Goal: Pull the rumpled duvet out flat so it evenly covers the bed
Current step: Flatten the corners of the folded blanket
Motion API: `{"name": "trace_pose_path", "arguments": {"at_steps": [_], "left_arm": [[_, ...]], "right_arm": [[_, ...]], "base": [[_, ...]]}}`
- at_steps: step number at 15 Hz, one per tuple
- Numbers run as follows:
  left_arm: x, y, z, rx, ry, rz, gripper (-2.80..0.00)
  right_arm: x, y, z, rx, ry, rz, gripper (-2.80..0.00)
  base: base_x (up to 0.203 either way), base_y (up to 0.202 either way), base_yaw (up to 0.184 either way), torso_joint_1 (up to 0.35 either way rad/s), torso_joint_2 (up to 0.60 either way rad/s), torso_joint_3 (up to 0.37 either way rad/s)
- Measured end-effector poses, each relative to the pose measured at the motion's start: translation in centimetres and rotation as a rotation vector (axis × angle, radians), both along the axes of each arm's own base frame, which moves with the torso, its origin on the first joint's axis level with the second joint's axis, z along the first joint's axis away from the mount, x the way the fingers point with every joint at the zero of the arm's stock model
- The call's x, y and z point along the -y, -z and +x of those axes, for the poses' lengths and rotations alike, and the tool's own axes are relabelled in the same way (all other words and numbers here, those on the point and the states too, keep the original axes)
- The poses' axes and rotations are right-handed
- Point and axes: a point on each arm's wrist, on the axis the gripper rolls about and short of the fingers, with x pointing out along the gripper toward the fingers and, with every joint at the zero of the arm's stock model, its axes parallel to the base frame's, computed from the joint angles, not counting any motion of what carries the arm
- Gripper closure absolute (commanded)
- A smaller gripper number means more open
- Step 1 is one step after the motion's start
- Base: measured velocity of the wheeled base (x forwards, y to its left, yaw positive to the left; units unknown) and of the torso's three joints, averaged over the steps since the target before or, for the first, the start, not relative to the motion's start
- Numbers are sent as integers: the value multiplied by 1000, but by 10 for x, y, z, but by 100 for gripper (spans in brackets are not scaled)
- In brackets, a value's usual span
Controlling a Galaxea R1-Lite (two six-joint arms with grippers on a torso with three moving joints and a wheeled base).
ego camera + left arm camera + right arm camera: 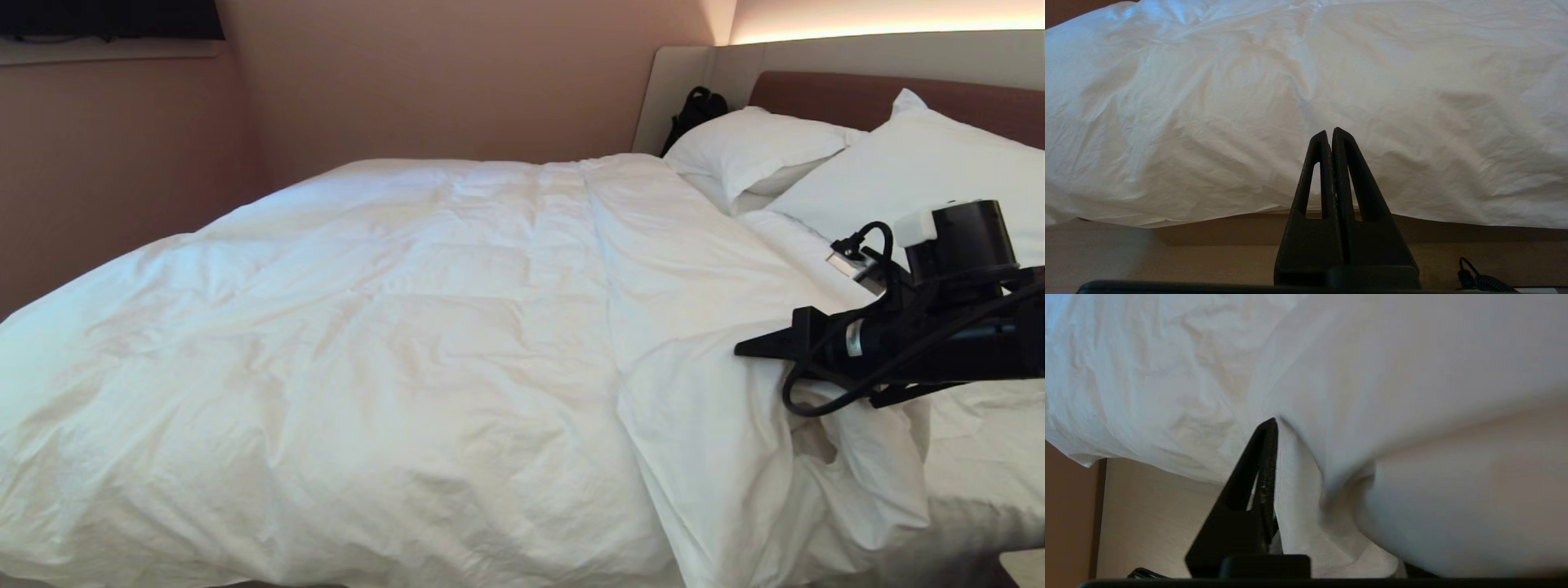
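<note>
The duvet [392,351] lies over most of the bed [992,482], puffy and creased, reaching from near the 2 pillows [755,147] down past the long side edge toward the camera. Across the left and middle it looks fairly even, so I judge the bulk of the spreading done. What is left sits on the robot's right: there the duvet's top edge is folded back on itself in a thick rumpled band [735,457], and bare sheet [980,441] shows beyond it, so that side of the mattress is not yet covered. The right pincer [747,349] hovers just over that fold, pointing across the bed. In the right wrist view 1 finger [1263,465] shows with cloth lying against it and the other is hidden behind the fabric, but the pincer is spread, not pinching the duvet. The left pincer [1330,136] is pressed together on nothing, parked low by the bed's side with the duvet's hanging edge just ahead of it. To finish, the folded band needs drawing out toward the right edge and smoothing.
</note>
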Motion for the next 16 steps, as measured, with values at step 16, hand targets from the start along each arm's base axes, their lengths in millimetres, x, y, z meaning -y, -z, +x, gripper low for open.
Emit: {"name": "trace_pose_path", "arguments": {"at_steps": [16], "left_arm": [[0,0,0,0,0,0,0]], "right_arm": [[3,-35,-137,-35,-172,-401,-280]], "base": [[0,0,0,0,0,0]]}}
